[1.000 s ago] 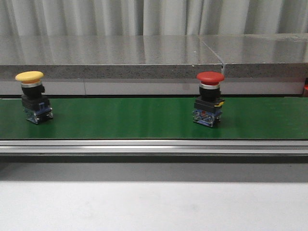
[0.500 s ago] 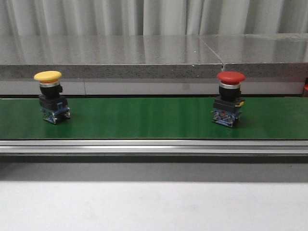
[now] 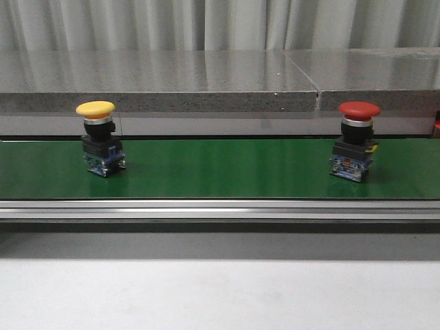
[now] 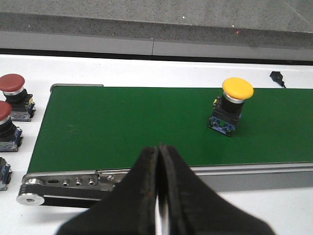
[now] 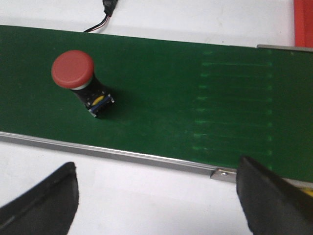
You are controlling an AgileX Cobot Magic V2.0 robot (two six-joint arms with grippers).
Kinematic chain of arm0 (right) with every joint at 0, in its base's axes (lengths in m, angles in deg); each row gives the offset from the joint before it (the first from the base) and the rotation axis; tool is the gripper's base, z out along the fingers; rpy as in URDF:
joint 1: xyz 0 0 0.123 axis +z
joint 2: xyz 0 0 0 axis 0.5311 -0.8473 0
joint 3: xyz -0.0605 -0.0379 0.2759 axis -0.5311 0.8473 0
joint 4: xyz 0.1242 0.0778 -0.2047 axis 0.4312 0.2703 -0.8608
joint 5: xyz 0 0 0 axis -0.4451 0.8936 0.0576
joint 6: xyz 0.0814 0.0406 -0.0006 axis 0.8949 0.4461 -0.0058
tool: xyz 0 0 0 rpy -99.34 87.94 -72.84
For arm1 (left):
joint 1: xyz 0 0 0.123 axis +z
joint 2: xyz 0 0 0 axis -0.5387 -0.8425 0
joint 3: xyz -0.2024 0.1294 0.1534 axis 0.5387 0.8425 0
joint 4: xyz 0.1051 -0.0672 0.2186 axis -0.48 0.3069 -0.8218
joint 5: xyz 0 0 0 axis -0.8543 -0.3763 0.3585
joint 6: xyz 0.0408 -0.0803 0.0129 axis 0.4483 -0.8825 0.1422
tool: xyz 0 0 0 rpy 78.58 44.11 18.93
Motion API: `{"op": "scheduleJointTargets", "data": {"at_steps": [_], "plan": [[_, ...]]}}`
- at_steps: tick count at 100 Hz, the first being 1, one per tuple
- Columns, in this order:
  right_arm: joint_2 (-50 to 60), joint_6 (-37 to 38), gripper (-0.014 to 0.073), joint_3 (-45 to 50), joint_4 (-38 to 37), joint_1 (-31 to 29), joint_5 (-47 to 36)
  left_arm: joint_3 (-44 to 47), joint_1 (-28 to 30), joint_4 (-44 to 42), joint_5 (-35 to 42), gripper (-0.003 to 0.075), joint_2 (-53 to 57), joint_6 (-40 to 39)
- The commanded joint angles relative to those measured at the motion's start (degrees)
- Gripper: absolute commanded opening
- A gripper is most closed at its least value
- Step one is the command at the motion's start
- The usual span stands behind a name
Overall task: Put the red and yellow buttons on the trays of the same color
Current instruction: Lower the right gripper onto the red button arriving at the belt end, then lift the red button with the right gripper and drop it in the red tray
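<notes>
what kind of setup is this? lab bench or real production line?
Probably a lab mock-up of a sorting line: a short green conveyor belt on a white table carries a yellow button and a red button, with grey curtains behind.

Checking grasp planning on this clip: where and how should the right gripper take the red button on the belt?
Probably from above, closing on the black body below the cap. The red button stands upright on the green belt, and its domed cap overhangs a narrower body, so the cap would likely slip. The right gripper is open and well apart from it.
</notes>
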Motion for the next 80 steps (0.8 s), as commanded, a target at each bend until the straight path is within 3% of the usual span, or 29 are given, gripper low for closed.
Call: {"op": "scheduleJointTargets", "data": {"at_steps": [1, 46, 80], "plan": [[-2.9, -2.9, 0.0654, -3.8, 0.8, 0.1, -2.1, -1.5, -0.5, 0.4, 4.6, -0.0019, -0.2, 0.0], [-22.2, -9.8, 0.0654, -13.5, 3.6, 0.7, 2.9, -1.5, -0.5, 0.4, 4.6, -0.0019, -0.2, 0.0], [-31.1, -10.2, 0.0652, -18.6, 3.6, 3.2, 0.9, -1.5, -0.5, 0.4, 4.6, -0.0019, -0.2, 0.0]]}}
